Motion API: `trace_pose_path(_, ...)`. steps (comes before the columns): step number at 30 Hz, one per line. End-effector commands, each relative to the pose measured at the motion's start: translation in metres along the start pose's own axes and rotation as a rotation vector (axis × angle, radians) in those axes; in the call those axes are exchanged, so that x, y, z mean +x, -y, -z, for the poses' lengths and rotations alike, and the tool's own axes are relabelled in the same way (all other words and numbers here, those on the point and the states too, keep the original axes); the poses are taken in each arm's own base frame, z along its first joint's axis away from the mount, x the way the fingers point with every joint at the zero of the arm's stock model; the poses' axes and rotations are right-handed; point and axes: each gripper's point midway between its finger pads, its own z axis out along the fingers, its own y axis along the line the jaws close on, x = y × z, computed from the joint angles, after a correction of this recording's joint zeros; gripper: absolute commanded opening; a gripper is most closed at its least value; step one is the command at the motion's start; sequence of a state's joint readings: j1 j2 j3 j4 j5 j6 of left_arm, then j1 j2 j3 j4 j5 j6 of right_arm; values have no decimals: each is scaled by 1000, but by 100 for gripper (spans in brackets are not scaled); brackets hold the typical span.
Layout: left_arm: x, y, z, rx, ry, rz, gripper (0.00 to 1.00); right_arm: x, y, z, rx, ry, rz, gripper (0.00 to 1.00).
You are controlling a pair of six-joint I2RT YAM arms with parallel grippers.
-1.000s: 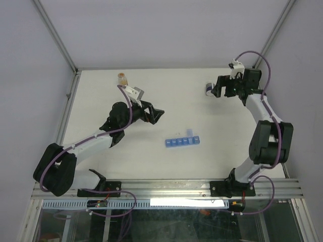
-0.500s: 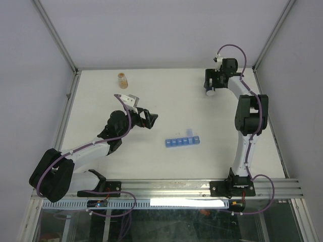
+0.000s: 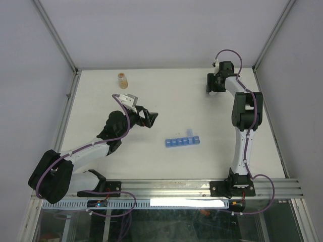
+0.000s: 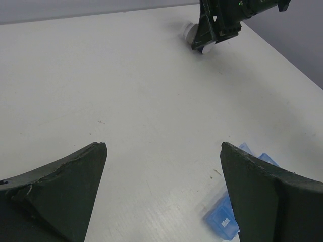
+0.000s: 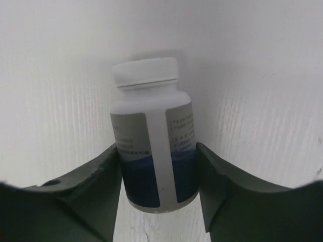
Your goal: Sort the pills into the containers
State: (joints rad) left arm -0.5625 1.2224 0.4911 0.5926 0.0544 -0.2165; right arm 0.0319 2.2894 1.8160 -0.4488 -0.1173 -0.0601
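White plastic pill bottle, white-capped with a grey-and-blue label, is now sitting between the fingers of the right gripper. A second ago that gripper was standing off to the bottle's right with the elbow folded. The arm has since swung round and straightened. It is now reaching almost fully extended toward the far right part of the table, with its wrist covering the bottle in the overhead view. Both fingers are pressing against the lower body of the bottle, so the gripper is judged to be clamping it. Whether the bottle is leaving the surface cannot be told. For the task, this is reading as the pill supply being secured; no pill is yet going into any compartment.

Left gripper has drawn back slightly toward its base. It is hovering with fingers spread wide, holding nothing, above bare table to the left of the containers. That blue strip is lying toward the near middle of the table, well apart from the bottle, with one lid near its right end appearing raised. Amber bottle is standing at the far left, away from both arms.
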Motion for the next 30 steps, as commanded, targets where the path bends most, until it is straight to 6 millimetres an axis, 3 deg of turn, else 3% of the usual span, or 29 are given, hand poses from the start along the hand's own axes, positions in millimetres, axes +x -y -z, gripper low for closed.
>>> trace_pose_path(1, -22, 12, 1, 56, 77, -40, 99, -22, -4, 7, -13, 46, 43, 49)
trace_pose_path(3, -23, 16, 0, 79, 74, -49, 99, -24, -7, 13, -31, 50, 72, 36)
trace_pose_path(6, -26, 21, 2, 110, 79, -54, 99, -31, -17, 40, -105, 85, 100, 14)
trace_pose_path(10, -51, 47, 24, 229, 199, 25, 99, -39, -38, 104, -243, 200, 135, 0)
trace_pose_path(12, -68, 63, 37, 308, 260, 70, 99, -37, -55, 142, -345, 263, 161, 0)
trace_pose_path(16, -88, 97, 60, 491, 300, 166, 99, -14, -96, 213, -560, 335, 215, 0)
trace_pose_path(17, -91, 106, 66, 547, 298, 179, 99, -12, -108, 239, -609, 378, 233, 0)
trace_pose_path(22, -109, 144, 96, 805, 324, 220, 99, 19, -153, 320, -874, 514, 350, 0)
trace_pose_path(27, -132, 161, 102, 894, 372, 223, 92, 54, -185, 383, -1140, 618, 494, 0)
trace_pose_path(30, -140, 169, 92, 870, 400, 185, 92, 69, -194, 399, -1204, 645, 556, 0)
